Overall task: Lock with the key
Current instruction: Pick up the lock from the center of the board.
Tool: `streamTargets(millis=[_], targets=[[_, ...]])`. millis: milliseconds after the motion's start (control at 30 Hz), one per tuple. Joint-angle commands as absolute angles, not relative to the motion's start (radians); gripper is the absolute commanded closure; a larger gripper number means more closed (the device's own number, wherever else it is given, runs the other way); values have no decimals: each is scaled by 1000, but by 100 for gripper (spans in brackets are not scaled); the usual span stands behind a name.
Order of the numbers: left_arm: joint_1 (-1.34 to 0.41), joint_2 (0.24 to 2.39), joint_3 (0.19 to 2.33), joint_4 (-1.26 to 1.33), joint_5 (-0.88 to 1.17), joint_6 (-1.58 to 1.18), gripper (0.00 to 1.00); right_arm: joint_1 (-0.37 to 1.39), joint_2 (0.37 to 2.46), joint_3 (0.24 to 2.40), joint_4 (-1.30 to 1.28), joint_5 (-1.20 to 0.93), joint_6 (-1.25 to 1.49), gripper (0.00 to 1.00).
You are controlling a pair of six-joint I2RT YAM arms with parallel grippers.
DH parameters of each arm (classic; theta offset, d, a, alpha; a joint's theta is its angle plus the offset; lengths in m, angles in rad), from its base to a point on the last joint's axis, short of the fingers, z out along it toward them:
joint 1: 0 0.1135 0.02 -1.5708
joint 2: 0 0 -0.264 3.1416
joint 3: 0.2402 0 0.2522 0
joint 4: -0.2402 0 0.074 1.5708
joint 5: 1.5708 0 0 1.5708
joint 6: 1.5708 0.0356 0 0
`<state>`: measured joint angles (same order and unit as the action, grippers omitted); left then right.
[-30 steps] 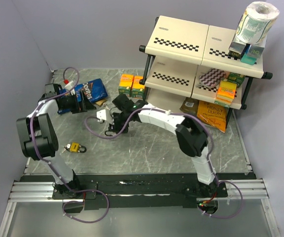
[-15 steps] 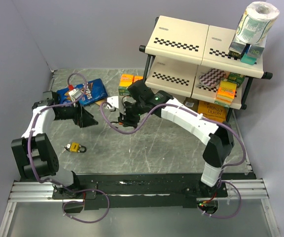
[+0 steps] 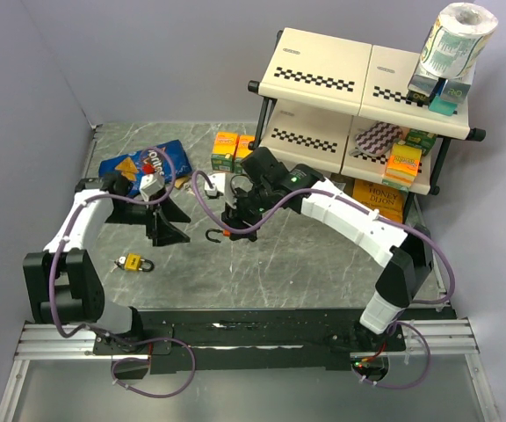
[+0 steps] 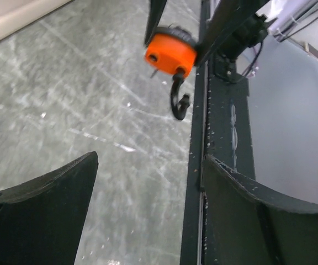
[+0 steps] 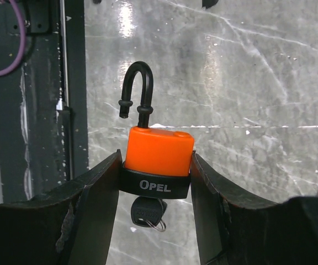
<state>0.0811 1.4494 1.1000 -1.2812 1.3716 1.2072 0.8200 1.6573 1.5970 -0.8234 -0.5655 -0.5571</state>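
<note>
Two-tier shelf (image 3: 323,77) holds snack boxes (image 3: 402,165); right fingers (image 5: 99,192) grip orange padlock (image 5: 159,150).

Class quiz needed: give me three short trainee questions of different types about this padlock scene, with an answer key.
1. True or false: the shackle of the orange padlock is closed.
2. Which one holds the orange padlock? A) left gripper B) right gripper C) neither
3. Fill in: the yellow padlock lies on the ____.
Key: 1 false, it stands open; 2 B; 3 table.
</note>
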Motion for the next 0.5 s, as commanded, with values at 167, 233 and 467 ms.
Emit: streamTargets(millis=[167,233,467], targets=[[-52,1270,1017,-695,1266,525,22,816,1536,1580,-782,-581,-492,100],[-51,1243,1008,-690,1272,512,20,815,1517,1565,-790,-587,-483,100],[-100,1163,954,-703,1336,528,21,816,1447,1516,-799,-580,-479,100]])
